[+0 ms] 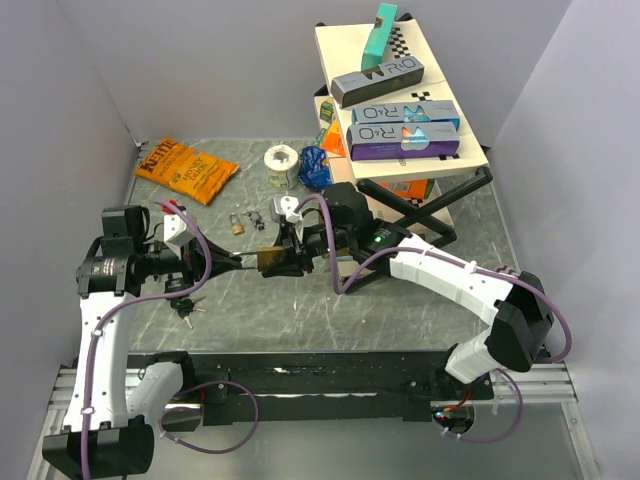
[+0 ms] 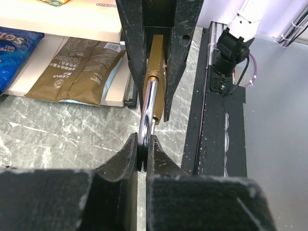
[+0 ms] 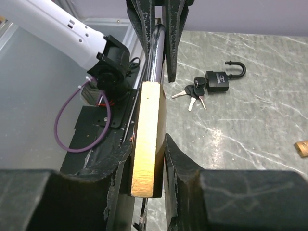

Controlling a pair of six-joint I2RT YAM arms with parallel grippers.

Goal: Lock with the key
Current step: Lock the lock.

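The grey marbled table [image 1: 300, 320] sits between pale walls, with a bag of chips [image 1: 186, 169] at its far left. My left gripper [image 1: 243, 262] is clenched on the steel shackle [image 2: 149, 103] of the brass padlock [image 3: 146, 139], which is held off the table near its middle. My right gripper [image 1: 288, 258] clamps its body. A black padlock [image 3: 219, 81] with keys [image 3: 193, 91] lies on the near side. A shelf [image 1: 345, 50] of boxes [image 1: 405, 140] stands far right.

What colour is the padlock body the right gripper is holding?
The padlock body is brass-gold, seen best in the right wrist view.
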